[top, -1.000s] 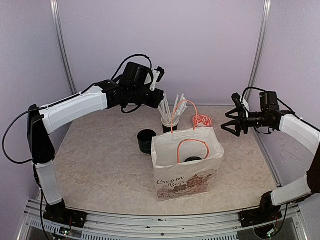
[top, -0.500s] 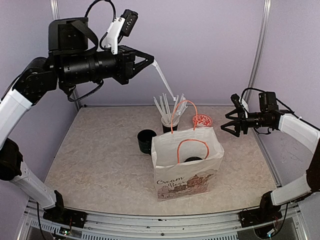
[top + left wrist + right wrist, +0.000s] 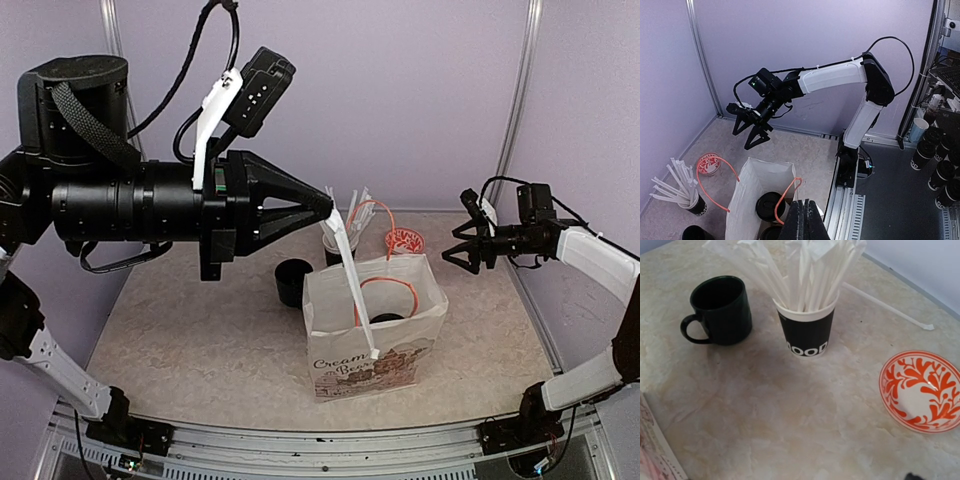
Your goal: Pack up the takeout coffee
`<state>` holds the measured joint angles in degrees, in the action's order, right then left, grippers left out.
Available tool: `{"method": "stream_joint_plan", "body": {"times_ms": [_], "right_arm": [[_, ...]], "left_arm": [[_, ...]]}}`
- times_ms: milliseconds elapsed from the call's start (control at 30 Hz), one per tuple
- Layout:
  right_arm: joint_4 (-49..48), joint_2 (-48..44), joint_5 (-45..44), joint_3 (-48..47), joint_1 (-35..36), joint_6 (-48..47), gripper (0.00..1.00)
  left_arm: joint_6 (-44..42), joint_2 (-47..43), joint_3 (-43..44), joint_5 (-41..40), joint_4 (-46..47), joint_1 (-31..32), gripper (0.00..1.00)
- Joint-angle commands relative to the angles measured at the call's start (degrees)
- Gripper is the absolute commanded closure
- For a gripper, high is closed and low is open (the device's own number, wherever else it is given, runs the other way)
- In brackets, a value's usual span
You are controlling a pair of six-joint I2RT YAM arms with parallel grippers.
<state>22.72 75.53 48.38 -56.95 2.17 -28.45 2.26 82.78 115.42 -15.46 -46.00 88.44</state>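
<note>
Top external: left gripper (image 3: 328, 203) clamped a white straw (image 3: 352, 280) over the paper bag (image 3: 420, 340).
Right gripper (image 3: 455, 245): spread, empty.
Left wrist: two black lids (image 3: 769, 205) showed inside bag.

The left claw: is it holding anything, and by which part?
Yes. The left gripper is shut on a white wrapped straw, pinching its top end. The free end slants down toward the paper bag.

A straw (image 3: 355, 290) is hanging from the left pincer (image 3: 330, 200); below it a bag (image 3: 330, 330) is standing, with two lidded cups (image 3: 769, 205) sitting inside. Leftward from the right pincer (image 3: 462, 248) a saucer (image 3: 405, 241), a cup of straws (image 3: 338, 243) and a mug (image 3: 293, 282) are sitting in turn.
</note>
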Motion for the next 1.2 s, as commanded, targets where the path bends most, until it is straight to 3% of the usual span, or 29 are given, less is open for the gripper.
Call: {"method": "stream_joint_plan", "body": {"times_ms": [0, 100, 433, 667, 1167], "right_arm": [[-0.10, -1.62, -0.44, 0.47, 0.20, -0.10, 0.11], [-0.26, -2.40, -0.56, 0.89, 0.19, -0.12, 0.11], [-0.90, -3.24, -0.64, 1.90, 0.19, -0.68, 0.10], [-0.94, -3.28, -0.60, 2.02, 0.18, -1.22, 0.10], [-1.09, -3.97, -0.55, 2.38, 0.15, -1.43, 0.10]], "left_arm": [[-0.77, 1.24, -1.74, -1.06, 0.90, 0.16, 1.00], [-2.07, 2.18, -3.47, 0.21, 3.95, -0.51, 1.00], [-6.50, 6.21, 2.72, 5.18, 7.98, -2.76, 1.00], [-6.99, 9.71, 13.79, 9.96, 2.99, -2.47, 1.00], [-8.03, 9.02, 15.88, 14.04, 10.65, -4.92, 1.00]]}}
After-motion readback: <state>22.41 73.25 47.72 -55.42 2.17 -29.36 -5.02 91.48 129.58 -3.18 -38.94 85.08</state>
